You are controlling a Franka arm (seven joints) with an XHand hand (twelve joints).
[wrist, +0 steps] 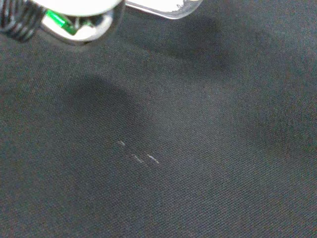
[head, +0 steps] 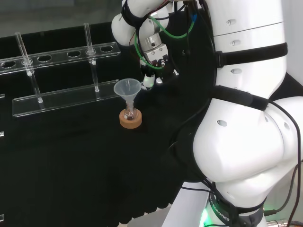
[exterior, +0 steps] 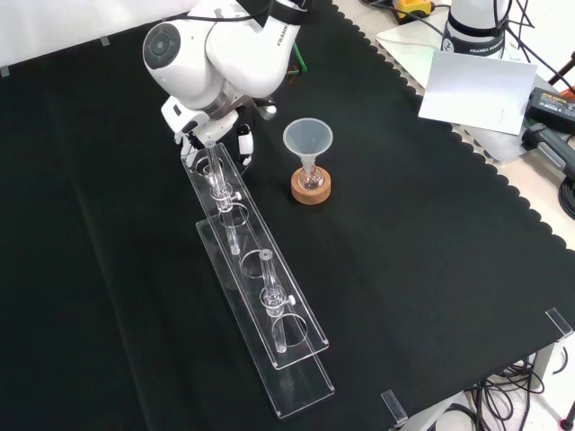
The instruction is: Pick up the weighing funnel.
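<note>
While the hand [head: 154,59] hung low over the cloth [wrist: 188,163], just right of the funnel [head: 128,89] in the head view and at the far end of the rack [exterior: 260,296] in the front view, I could not tell whether it was open or closed. A clear curved rim, seemingly the weighing funnel [wrist: 166,9], showed close by the hand in the wrist view, though whether it was held was unclear. The funnel stood upright in its flask [head: 128,114] on a cork ring [head: 130,123].
</note>
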